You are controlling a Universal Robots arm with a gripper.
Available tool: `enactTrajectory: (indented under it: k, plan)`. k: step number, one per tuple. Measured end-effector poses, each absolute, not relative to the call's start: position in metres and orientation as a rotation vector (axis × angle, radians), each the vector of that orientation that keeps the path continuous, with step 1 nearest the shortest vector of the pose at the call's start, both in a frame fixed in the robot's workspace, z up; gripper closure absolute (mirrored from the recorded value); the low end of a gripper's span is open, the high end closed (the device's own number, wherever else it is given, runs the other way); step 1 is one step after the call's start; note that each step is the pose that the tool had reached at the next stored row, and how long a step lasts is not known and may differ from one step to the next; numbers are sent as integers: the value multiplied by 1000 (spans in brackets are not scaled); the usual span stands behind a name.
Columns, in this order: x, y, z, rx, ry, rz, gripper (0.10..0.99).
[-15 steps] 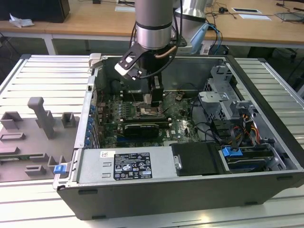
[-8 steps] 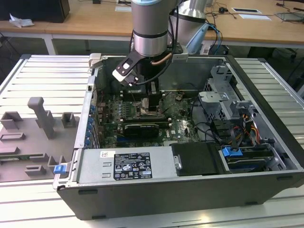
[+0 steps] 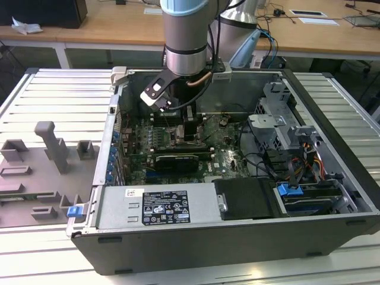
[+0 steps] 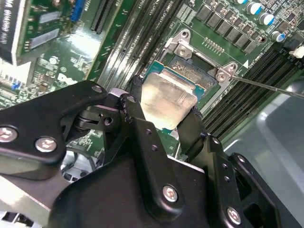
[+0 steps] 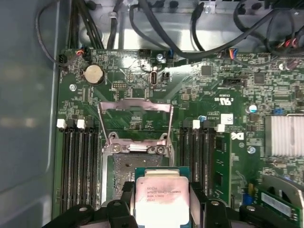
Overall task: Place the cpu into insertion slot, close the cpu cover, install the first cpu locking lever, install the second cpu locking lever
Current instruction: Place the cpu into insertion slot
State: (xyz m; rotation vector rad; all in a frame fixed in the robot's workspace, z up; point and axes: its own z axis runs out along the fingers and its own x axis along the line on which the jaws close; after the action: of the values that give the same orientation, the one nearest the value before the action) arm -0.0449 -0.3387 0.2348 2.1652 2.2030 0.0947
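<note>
Inside the open computer case (image 3: 237,237), low over the motherboard (image 3: 228,157), the gripper (image 4: 162,108) is pinching the cpu (image 4: 166,97). Its fingers (image 4: 132,102) are closed down to chip width, one on each of two opposite edges.

In both wrist views the cpu is sitting flat between them, pale metal top facing up and green board edge showing around it.

It is hanging over the near part of the insertion slot (image 5: 122,172). The slot's contact field is showing bare beyond the chip, so I'm reading it as not seated yet. Can't tell whether it is touching the slot frame.

The cpu cover (image 5: 135,105) is standing flipped open past the slot, window empty. A thin metal rod, likely a locking lever (image 4: 266,86), is sticking out sideways from the slot corner, not latched. Memory slots (image 5: 78,166) are running along both sides of the slot.

Handling, my read:
- **Weight and stiffness:** the chip is looking light, thin and rigid, so no flex to allow for.
- **Grip surface:** the metal top is looking smooth and probably slippery.
- **Where to hold:** the current edge grip is looking right. The underside contacts and the slot's pins are the fragile parts, so nothing should be dragging or pressing there.
- **Force:** light squeeze only. A tilted chip is probably risking bent pins.
</note>
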Motion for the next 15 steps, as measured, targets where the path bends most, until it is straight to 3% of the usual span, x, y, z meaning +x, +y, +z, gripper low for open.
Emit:
enactTrajectory:
  k: [15]
  plan:
    - [-47, -323, 210, 2166, 2202, 95, 545]
